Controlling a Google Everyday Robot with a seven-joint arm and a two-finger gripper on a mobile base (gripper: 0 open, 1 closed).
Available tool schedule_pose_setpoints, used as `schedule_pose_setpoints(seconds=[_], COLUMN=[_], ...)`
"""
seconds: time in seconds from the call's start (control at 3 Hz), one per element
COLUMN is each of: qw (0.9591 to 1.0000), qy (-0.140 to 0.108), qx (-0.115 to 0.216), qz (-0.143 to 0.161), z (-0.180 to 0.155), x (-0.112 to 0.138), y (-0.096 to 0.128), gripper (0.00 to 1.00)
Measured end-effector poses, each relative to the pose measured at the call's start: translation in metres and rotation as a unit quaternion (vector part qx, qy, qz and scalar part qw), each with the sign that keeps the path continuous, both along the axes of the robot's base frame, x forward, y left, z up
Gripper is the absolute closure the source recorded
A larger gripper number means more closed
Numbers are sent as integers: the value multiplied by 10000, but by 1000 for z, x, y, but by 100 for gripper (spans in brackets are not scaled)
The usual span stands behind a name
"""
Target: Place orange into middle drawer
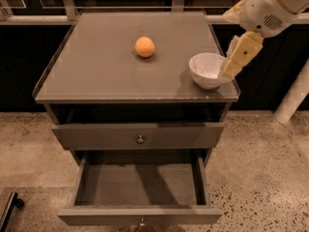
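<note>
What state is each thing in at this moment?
orange: loose on the cabinet top, not grasped
bowl: upright, looks empty
upper drawer: pushed in
middle drawer: pulled open, nothing inside
gripper: at the bowl's right rim, away from the orange
</note>
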State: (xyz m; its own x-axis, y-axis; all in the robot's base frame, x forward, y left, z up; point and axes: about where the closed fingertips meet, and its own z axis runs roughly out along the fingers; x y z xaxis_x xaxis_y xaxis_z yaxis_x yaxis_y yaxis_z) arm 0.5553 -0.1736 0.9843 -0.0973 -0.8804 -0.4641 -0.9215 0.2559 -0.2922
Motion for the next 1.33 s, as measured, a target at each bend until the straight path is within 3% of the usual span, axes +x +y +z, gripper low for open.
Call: schedule_pose_setpoints(seconds=[0.33,0.67,1.33], qw=[9974,9938,9925], qy=[-103,-114,-214], qx=[672,990,1114], qz=[246,493,457], z=[-5,-9,-8], x=[50,89,96], y=[39,71,74], gripper=[0,0,0])
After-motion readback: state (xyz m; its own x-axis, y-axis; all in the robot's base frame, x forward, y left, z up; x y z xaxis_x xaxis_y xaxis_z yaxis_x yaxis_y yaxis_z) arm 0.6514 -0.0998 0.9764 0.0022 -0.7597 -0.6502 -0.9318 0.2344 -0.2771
